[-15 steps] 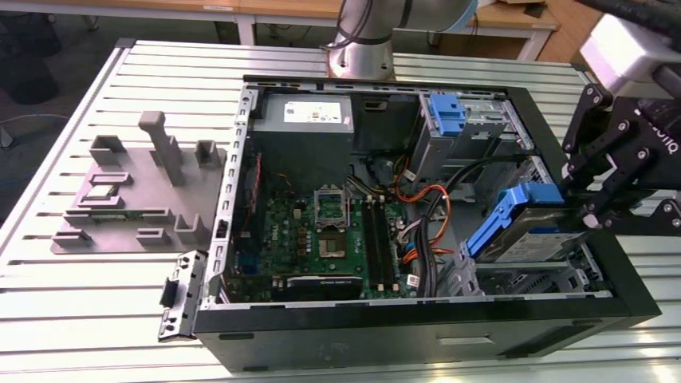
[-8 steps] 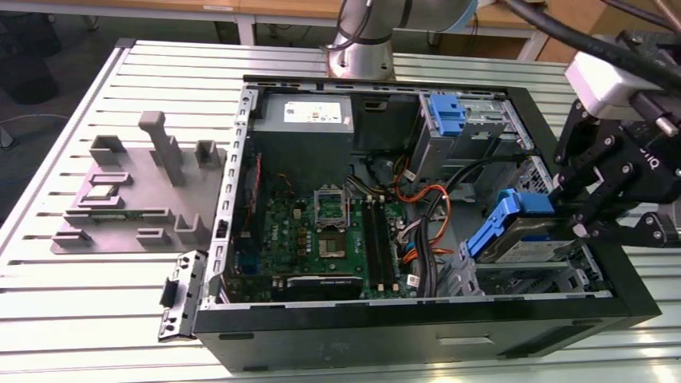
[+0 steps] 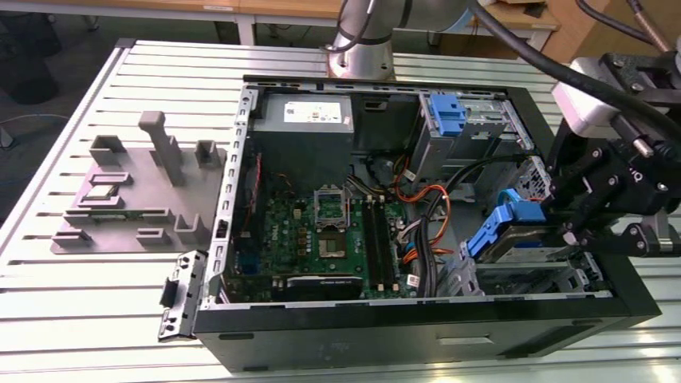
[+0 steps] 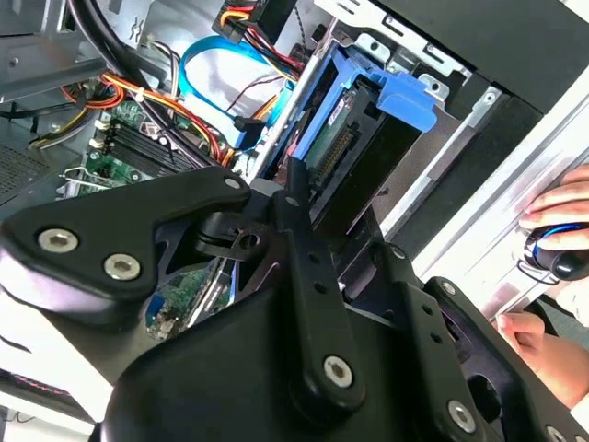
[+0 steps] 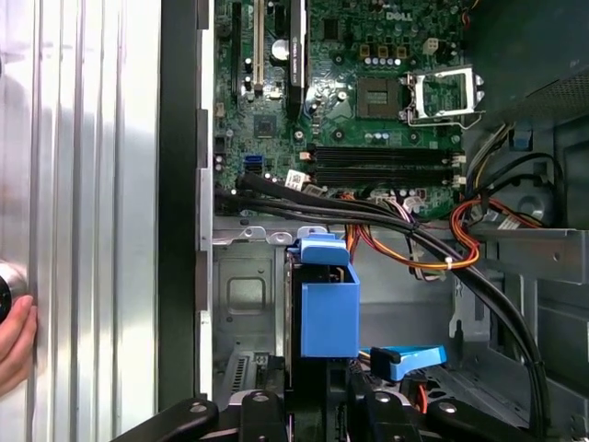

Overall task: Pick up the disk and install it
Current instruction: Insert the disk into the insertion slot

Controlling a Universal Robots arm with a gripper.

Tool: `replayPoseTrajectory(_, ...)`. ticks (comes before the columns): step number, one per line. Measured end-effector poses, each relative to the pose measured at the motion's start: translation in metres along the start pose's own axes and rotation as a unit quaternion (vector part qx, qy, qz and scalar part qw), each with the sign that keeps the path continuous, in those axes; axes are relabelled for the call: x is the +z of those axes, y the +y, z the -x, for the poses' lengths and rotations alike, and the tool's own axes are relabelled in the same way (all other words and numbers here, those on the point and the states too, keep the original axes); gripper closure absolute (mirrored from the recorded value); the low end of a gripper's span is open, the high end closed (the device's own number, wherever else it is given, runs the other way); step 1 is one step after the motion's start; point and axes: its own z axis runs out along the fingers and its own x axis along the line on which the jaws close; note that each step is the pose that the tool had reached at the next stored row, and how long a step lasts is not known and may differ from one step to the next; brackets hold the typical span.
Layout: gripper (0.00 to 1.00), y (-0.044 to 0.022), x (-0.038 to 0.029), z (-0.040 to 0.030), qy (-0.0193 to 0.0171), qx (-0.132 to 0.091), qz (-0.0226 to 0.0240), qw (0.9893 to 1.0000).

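Where the computer case's (image 3: 426, 339) drive bay (image 3: 532, 270) opens, jaws pinched on the disk (image 5: 324, 318), blue bracket (image 3: 509, 227) facing the motherboard (image 3: 309, 235).

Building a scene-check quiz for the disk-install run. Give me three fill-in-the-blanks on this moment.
1. The disk, gripped between the fingers of the gripper, has a ___ plastic bracket round its edges.
2. The gripper holds it at the exterior view's ___ side of the open computer case.
3. The grey fixture sits on the table to the exterior view's ___ of the case.
Missing words: blue; right; left.
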Motion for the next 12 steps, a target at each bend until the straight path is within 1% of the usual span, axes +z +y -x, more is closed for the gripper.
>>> replayPoseTrajectory(2,0.65,0.0,0.0017,-0.0001,0.0,0.0,0.0,1.0)
replayPoseTrajectory(11,0.64,0.0,0.0018,-0.0002,0.0005,0.0,0.0,1.0)
replayPoseTrajectory(12,0.58,-0.0001,0.0018,-0.0002,0.0006,0.0,0.0,1.0)
